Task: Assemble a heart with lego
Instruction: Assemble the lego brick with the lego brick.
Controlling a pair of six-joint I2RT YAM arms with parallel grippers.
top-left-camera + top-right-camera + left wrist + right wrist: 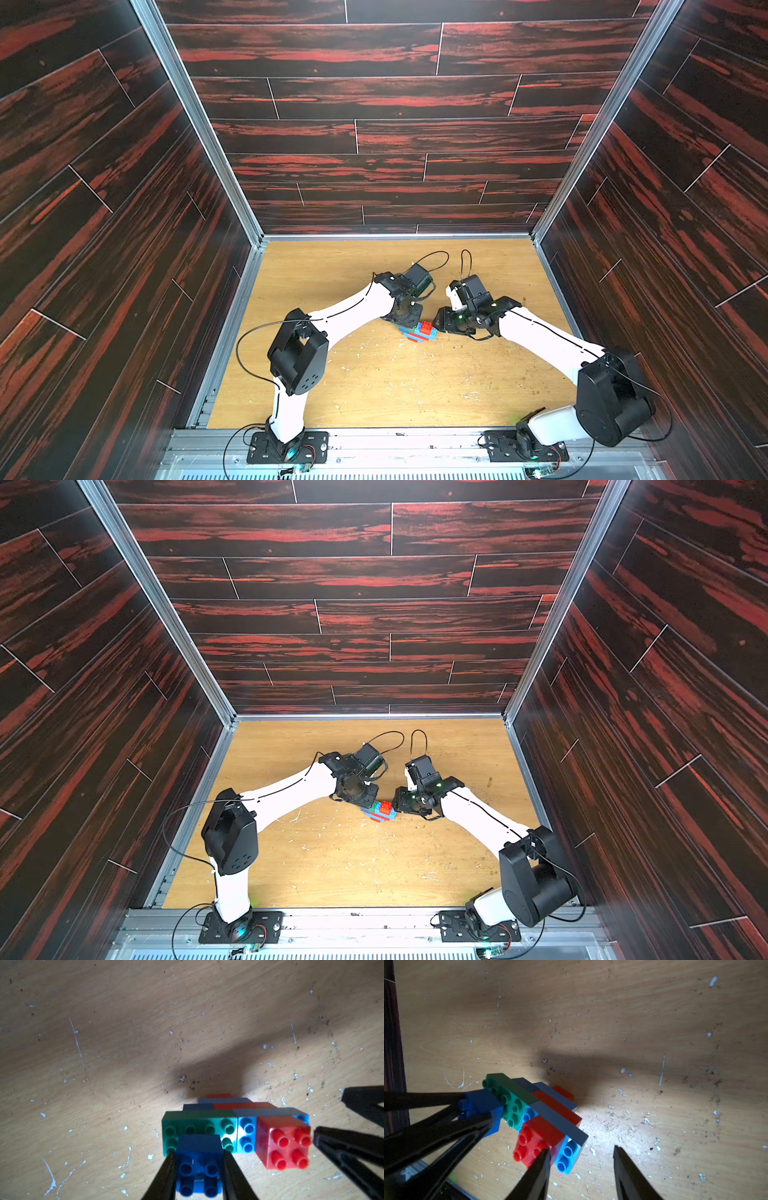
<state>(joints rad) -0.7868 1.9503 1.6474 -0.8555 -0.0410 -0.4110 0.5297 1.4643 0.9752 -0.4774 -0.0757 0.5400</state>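
We find the heart (417,331) on the table (374,386) between the arms, nearly built; left gripper (198,1154) clamps a dark-blue square (198,1145) over the green brick (228,1124), seating unclear; right gripper (582,1149) stands part-open, empty, beside the red square (533,1138); we judge that pressing home is left.

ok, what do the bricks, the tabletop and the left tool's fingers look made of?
Red brick and dark-blue brick: moulded plastic, glossy, with highlights on the studs. Tabletop: matt wood-grain board, scratched, with pale flecks; solid wood or laminate, can't tell. Left tool fingers: smooth black, likely plastic, though coated metal can't be ruled out.
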